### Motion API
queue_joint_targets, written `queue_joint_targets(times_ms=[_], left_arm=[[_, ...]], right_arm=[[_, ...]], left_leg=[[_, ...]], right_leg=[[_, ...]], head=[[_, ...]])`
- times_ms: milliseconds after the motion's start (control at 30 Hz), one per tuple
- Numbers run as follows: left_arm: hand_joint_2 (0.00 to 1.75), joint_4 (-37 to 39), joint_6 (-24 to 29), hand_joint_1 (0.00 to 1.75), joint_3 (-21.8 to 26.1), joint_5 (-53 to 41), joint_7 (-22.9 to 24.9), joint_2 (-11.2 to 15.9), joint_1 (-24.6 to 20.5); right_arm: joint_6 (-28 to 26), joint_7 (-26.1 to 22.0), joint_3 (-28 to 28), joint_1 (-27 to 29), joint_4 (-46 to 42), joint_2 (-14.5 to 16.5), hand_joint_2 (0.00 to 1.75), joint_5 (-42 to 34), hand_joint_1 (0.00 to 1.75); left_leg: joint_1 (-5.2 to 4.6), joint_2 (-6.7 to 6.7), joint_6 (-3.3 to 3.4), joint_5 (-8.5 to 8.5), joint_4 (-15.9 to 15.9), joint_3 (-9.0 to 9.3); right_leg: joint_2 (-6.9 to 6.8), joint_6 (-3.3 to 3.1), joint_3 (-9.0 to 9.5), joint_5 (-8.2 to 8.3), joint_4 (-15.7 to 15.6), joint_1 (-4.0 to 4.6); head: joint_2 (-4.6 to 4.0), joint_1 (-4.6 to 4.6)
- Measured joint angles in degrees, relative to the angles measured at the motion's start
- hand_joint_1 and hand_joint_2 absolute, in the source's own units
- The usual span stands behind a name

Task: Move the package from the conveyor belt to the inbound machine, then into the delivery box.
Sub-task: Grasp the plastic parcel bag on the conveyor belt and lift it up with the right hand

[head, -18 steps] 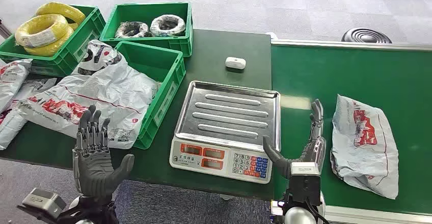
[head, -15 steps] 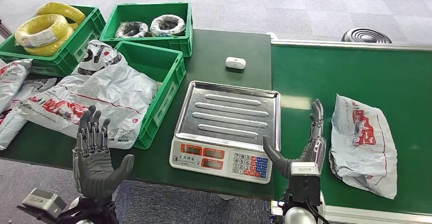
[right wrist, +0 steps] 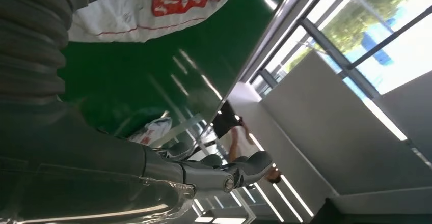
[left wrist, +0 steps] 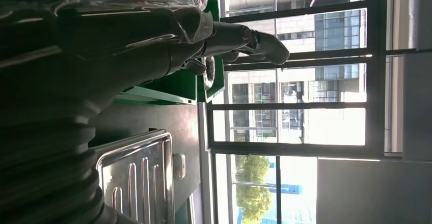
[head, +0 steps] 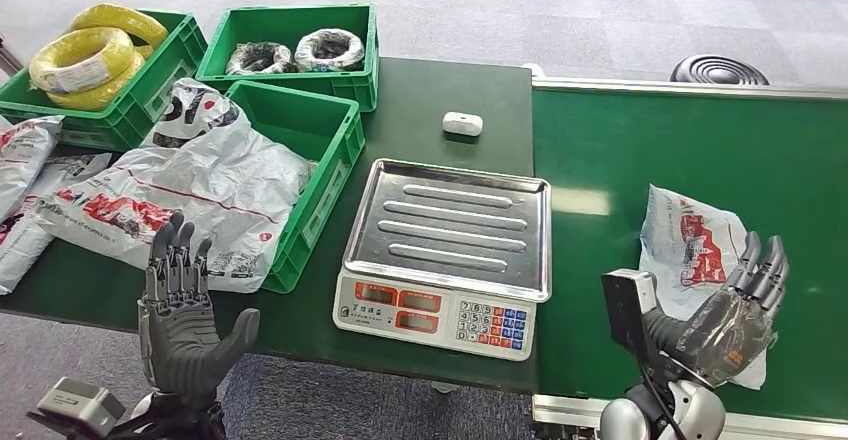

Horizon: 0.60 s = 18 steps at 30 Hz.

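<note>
Now the white package (head: 698, 270) lies flat on the green conveyor belt (head: 690, 150), near its front edge, with the right robot hand (head: 735, 312) over its near corner, fingers spread and holding nothing. Best to lower the palm, gather the loose film firmly, then carry it to the scale (head: 448, 250). The left robot hand (head: 185, 315) waits open-fingered.

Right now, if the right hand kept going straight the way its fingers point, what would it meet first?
Probably nothing close: the right hand hovers over the package's near edge, fingers aimed up and across the conveyor belt. Depth is unclear; the package lies below that line.
</note>
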Motion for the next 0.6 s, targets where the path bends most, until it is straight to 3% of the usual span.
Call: queue_joint_targets(times_ms=[167,333,600], left_arm=[[1.75,0.6,-1.9,0.0,0.0,0.3,0.0,0.1,-0.6],[1.75,1.6,-2.4,0.0,0.0,0.6,0.0,0.3,-1.6],[1.75,2.3,-2.6,0.0,0.1,0.6,0.0,0.4,-2.2]], right_arm=[[6.4,12.0,-10.4,-4.0,8.9,-2.7,1.75,6.3,0.0],[9.8,13.1,-17.9,-8.3,19.1,-6.6,1.75,5.8,0.0],[9.9,13.1,-20.8,-10.3,24.4,-8.3,1.75,5.8,0.0]], left_leg=[[0.0,-0.03,0.01,-0.01,0.0,0.03],[-0.02,-0.02,0.03,0.0,0.0,0.09],[0.01,-0.02,0.02,-0.01,0.0,0.09]], right_leg=[[0.0,0.01,0.04,0.01,0.0,0.0],[0.0,0.02,0.1,0.03,0.0,-0.05],[0.0,0.01,0.09,-0.01,0.0,0.0]], head=[[0.0,-0.01],[0.0,-0.01],[0.0,-0.01]])
